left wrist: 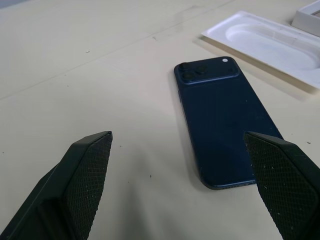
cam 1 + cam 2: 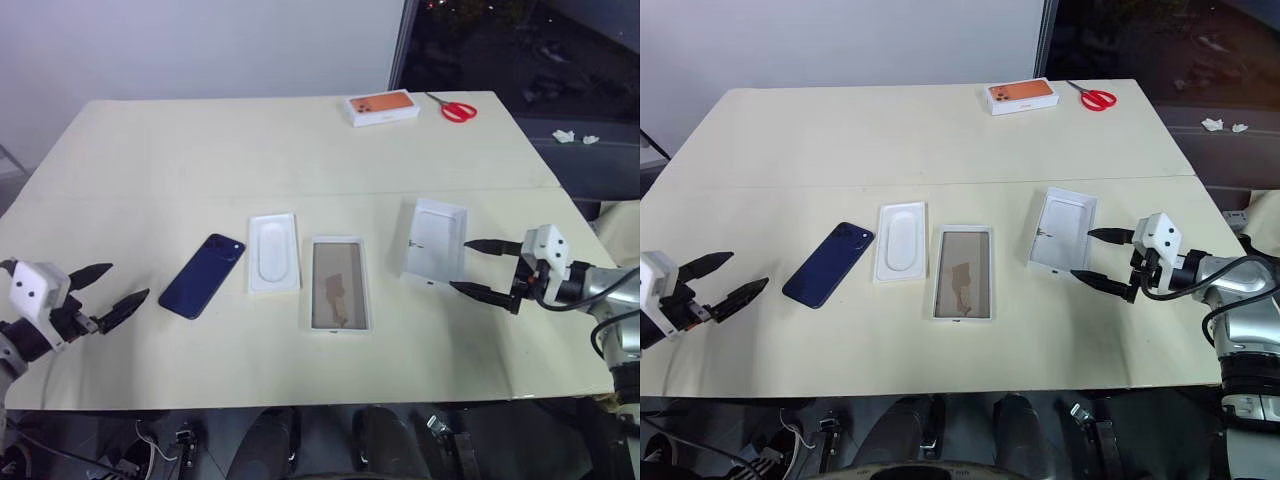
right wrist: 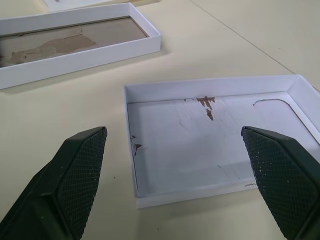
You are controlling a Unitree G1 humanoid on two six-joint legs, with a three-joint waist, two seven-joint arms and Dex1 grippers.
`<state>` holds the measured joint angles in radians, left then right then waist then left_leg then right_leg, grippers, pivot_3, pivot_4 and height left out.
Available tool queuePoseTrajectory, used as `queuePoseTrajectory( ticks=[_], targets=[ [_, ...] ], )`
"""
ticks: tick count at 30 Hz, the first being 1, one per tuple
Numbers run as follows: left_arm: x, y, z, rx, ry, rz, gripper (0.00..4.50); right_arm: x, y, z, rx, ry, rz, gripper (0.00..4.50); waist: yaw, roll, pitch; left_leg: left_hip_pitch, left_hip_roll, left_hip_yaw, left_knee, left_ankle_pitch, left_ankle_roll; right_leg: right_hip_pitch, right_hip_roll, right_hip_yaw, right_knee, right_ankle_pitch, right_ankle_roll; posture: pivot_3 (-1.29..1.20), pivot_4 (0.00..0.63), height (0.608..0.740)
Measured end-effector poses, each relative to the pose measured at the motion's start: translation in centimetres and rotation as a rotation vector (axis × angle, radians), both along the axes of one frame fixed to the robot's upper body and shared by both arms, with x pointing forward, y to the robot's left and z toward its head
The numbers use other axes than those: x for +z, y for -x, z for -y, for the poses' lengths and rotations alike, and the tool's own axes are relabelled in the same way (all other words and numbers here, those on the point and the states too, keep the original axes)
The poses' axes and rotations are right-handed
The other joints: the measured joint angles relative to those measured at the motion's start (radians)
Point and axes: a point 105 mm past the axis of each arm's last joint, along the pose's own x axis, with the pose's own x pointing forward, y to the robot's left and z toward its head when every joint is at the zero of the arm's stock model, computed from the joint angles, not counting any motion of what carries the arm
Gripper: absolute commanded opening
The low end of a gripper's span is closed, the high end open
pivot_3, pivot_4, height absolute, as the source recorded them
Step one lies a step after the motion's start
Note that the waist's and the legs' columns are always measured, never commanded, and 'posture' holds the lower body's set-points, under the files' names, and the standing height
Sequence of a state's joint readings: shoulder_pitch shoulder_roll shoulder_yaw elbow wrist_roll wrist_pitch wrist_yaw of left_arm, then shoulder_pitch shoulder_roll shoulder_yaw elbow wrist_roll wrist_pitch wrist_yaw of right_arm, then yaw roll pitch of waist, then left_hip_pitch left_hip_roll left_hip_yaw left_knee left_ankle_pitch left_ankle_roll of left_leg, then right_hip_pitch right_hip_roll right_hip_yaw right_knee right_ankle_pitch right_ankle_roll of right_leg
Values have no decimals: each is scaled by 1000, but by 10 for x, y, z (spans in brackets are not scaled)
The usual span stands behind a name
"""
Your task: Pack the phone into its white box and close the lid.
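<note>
No step is complete: the slim navy-blue glossy phone [image 2: 202, 275] lies back-up on the cream worktop [image 2: 300, 150], left of the empty shallow white cardboard box [image 2: 338, 284]. The white lid [image 2: 435, 240] lies inside-up to its right. Left tool [image 2: 108, 295] and right tool [image 2: 482, 268] hover spread open, gripping nothing; packing and closing remain.

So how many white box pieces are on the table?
4: insert beside the phone, white box at centre, lid near the right hand, orange-printed box at the far edge.
</note>
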<state>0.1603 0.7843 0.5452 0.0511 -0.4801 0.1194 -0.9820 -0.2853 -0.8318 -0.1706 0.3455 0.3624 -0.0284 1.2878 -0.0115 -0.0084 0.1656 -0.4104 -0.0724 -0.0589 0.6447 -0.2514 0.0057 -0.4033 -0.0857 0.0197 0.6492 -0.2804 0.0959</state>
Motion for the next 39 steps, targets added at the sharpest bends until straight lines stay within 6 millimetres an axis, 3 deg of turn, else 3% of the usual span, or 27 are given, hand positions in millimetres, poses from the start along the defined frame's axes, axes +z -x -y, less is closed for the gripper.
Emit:
queuePoseTrajectory(
  ticks=[15, 20, 30, 39],
  targets=[
    [2, -2, 0, 21, 9, -1, 4401, 3, -5, -3, 6, 29, 15, 4500, 0, 0, 0, 0, 0, 0, 0, 0, 0, 0, 0, 0, 0, 0, 0, 0, 150, 740],
    [3, -4, -1, 37, 16, -3, 4401, -3, -6, -6, 12, 0, -71, 4500, 0, 0, 0, 0, 0, 0, 0, 0, 0, 0, 0, 0, 0, 0, 0, 0, 150, 740],
    [12, -14, 1, 79, 28, 3, 4401, 2, -16, -14, 8, 41, 7, 4500, 0, 0, 0, 0, 0, 0, 0, 0, 0, 0, 0, 0, 0, 0, 0, 0, 150, 740],
    [21, -25, 19, 66, 53, -26, 4401, 8, -19, -27, 31, 77, 25, 4500, 0, 0, 0, 0, 0, 0, 0, 0, 0, 0, 0, 0, 0, 0, 0, 0, 150, 740]
  ],
)
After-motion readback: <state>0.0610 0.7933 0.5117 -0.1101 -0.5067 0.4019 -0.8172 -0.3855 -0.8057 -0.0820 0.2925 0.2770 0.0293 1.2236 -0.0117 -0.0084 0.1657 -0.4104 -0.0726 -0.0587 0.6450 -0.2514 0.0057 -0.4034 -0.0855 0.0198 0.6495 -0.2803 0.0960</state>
